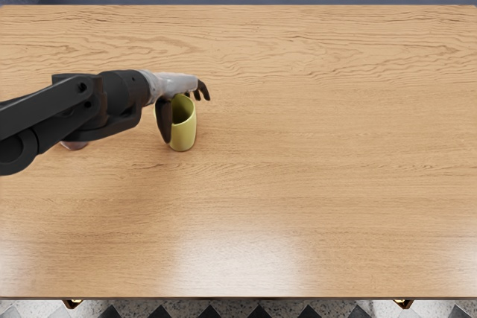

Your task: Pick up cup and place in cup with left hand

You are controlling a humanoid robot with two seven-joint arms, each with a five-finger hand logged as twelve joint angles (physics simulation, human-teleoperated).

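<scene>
Left hand: we see its arm enter from the left edge, with the hand (186, 119) over and beside the cup.
Fingers: we read them as relaxed, lightly bent beyond the rim, the thumb pointing down apart from them; whether they touch the cup we cannot tell.
Yellow cup: we find it left of centre on the wooden table (320, 184), mouth upward (183, 136).
Reddish object: we see only its lower part (74, 145), beneath the forearm in this view.
</scene>
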